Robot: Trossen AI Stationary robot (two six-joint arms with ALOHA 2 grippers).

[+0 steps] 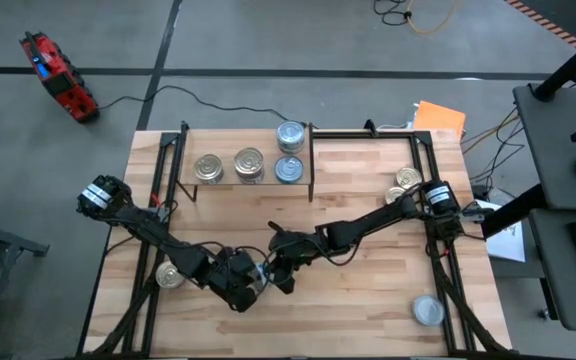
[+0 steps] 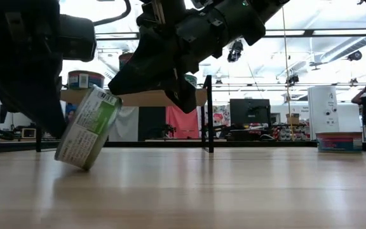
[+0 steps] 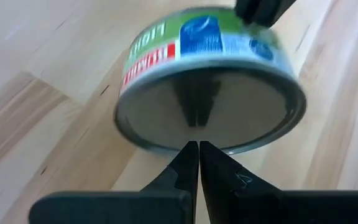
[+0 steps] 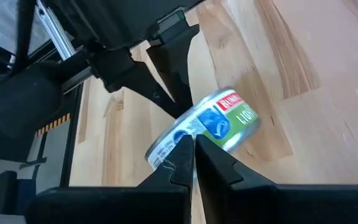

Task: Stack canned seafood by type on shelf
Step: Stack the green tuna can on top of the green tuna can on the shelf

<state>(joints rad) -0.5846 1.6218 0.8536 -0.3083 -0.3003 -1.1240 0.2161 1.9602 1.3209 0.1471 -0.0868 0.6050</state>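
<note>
Tipped up on its edge in front of the narrow light-wood shelf in a black metal frame (image 1: 248,185), out toward the near middle of the butcher-block wooden table (image 1: 368,300): a squat round metal tin with a green, red and blue paper label (image 3: 210,118), one side of its rim on the wood and the other raised. Looks propped that way by the two arms rather than gripped, probably to turn it over or stand it up for a cleaner pick.

Left claw (image 3: 197,146) pressed fully together, carrying nothing, its tips right at the tin's bare flat metal face, touching or just short of it. Right claw (image 4: 189,140) likewise pinched to a point and empty, meeting the tin from the opposite side, at the rim by the label (image 4: 207,127). So the tin sits between the two closed claws, wedged and leaning, not clamped inside either.

On the shelf itself, sorted by kind as the task asks: two golden-lidded tins (image 1: 208,167) side by side, and at the end by the dark upright panel two silver-blue-lidded tins one behind the other.

Still off the shelf: one golden tin (image 1: 170,275) in front of the shelf's left end, a small cluster of golden tins (image 1: 405,180) well past its right end, and a silver-lidded tin (image 1: 428,310) far out front and to the right.

Judged from this: sorting partly done, the tilted tin next.
</note>
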